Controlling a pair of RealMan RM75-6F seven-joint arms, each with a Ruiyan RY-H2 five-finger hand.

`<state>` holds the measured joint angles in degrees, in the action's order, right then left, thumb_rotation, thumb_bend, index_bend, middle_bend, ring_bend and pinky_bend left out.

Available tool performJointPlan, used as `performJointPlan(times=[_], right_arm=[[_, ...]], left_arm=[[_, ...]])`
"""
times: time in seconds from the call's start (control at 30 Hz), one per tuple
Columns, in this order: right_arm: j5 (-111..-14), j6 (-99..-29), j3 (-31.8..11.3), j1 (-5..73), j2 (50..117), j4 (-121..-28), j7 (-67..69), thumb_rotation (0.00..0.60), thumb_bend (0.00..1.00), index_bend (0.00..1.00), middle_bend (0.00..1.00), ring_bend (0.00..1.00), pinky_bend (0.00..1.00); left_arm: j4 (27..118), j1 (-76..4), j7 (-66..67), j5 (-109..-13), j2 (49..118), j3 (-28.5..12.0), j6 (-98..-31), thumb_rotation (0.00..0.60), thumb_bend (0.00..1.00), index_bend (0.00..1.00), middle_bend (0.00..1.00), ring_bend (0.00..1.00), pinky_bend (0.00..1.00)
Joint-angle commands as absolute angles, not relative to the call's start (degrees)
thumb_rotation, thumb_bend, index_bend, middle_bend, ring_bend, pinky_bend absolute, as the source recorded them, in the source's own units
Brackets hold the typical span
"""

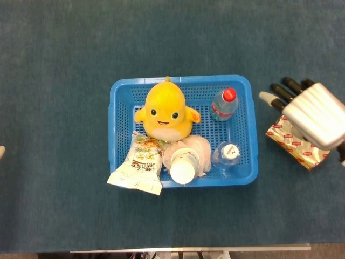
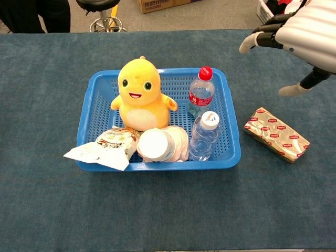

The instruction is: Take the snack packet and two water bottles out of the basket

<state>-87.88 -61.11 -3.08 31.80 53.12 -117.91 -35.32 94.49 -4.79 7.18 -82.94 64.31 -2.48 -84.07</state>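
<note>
Head view.
- Basket (image 1: 116,135): blue, perforated, set square on the bench (image 1: 59,65), which is covered in dark teal cloth.
- Red-capped water bottle (image 1: 223,103): in the far right corner of the basket, upright or nearly so, cap showing from above. Not yet removed.
- White-capped water bottle (image 1: 226,154): in the near right corner, close to the basket's right wall. Both bottles stand on the right arm's side, so that arm is judged the likely one to lift them.
- Red-patterned snack packet (image 1: 295,147): out of the basket, flat on the bench to its right, partly under the right robot hand. This item looks already delivered.
- Right robot hand (image 1: 307,113): above the packet, fingers spread towards the basket, grasping nothing; released.
- Left robot hand (image 1: 2,152): only a pale sliver at the left edge; its state cannot be told.
- Yellow plush toy (image 1: 166,110): seated at the back of the basket, facing up.
- Green-and-white packet (image 1: 138,166): draped over the near rim, one end hanging outside.
- White-lidded container (image 1: 183,168): beside that packet, resting on pink wrapping.

Chest view.
- Red-patterned snack packet (image 2: 276,134): lies clear of the basket (image 2: 86,118), apart from its right wall.
- Right robot hand (image 2: 296,34): raised well above the bench, fingers open and empty, pointing left.
- Red-capped water bottle (image 2: 200,93) and white-capped water bottle (image 2: 203,135): one behind the other along the right wall, both reachable from above.
- Yellow plush toy (image 2: 139,94): upright, left of the bottles, not touching them.
</note>
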Motion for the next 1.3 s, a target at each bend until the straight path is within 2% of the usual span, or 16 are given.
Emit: performJointPlan(times=[0.03,0.43,0.77,1.3], right_arm=[[-90.94,-62.07,-5.36,33.52,58.54,-112.69,-31.06,0.6,0.0,0.28,0.34,0.29,0.53],[-85.63,-56.33,-7.69,38.2,66.55,-105.33,-38.46,0.6,0.0,0.29,0.35,0.41,0.7],[-81.28,-52.75,-7.87,41.2,71.74,-100.06,-37.94,0.6,0.0,0.29,0.28,0.54,0.81],[-84.79,-53.85,-7.54,43.81,78.86,-90.5,-27.49,0.6,0.0,0.27,0.28,0.63,0.88]], left_arm=[[94.18,-4.74,6.88,-82.77,64.39,-2.46,-83.99,0.6,0.14,0.41,0.29,0.21,0.39],[93.3,-4.26,5.02,-82.63,64.2,-2.29,-84.14,0.6,0.14,0.41,0.29,0.21,0.39],[92.56,-3.76,3.52,-82.43,64.05,-2.17,-84.36,0.6,0.14,0.41,0.29,0.21,0.39],[91.89,-3.08,1.94,-82.44,63.99,-2.02,-84.76,0.6,0.14,0.41,0.29,0.21,0.39]])
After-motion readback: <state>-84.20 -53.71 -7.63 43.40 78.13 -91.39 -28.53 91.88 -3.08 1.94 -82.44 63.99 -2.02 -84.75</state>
